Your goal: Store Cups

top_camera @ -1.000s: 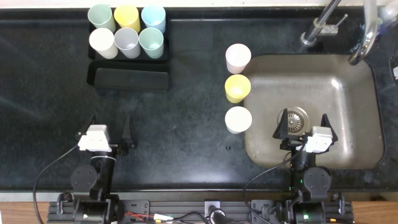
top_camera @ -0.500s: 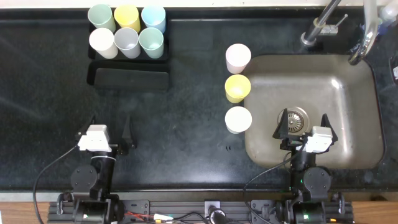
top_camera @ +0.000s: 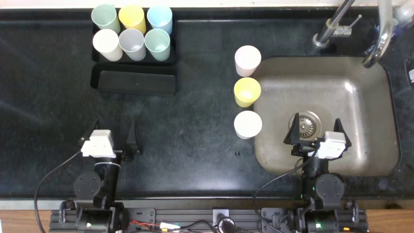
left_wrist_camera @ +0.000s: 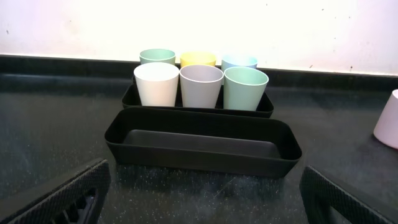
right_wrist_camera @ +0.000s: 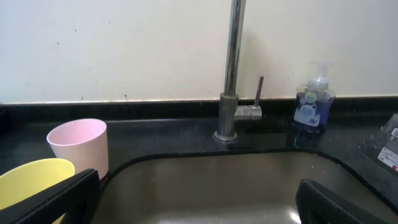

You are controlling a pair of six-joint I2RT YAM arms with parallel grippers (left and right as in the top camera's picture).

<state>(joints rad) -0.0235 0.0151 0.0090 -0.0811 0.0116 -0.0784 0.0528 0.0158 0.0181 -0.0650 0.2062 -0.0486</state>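
Note:
Three loose cups stand in a column on the dark counter beside the sink: a pink cup (top_camera: 247,59) (right_wrist_camera: 79,144) (left_wrist_camera: 389,118) farthest back, a yellow cup (top_camera: 246,91) (right_wrist_camera: 34,182) in the middle, and a white cup (top_camera: 248,124) nearest. At the back left, a black tray (top_camera: 133,59) (left_wrist_camera: 134,99) holds several upright cups. In front of it lies an empty black tray (top_camera: 136,82) (left_wrist_camera: 202,144). My left gripper (top_camera: 115,134) (left_wrist_camera: 202,193) is open near the front, facing the trays. My right gripper (top_camera: 315,129) (right_wrist_camera: 199,199) is open over the sink, holding nothing.
A steel sink (top_camera: 362,84) (right_wrist_camera: 249,186) with a drain (top_camera: 310,123) takes up the right side. A faucet (top_camera: 333,22) (right_wrist_camera: 232,68) rises behind it, and a soap bottle (right_wrist_camera: 314,102) stands next to the faucet. Dark counter (top_camera: 194,129) spreads between the trays and the cups.

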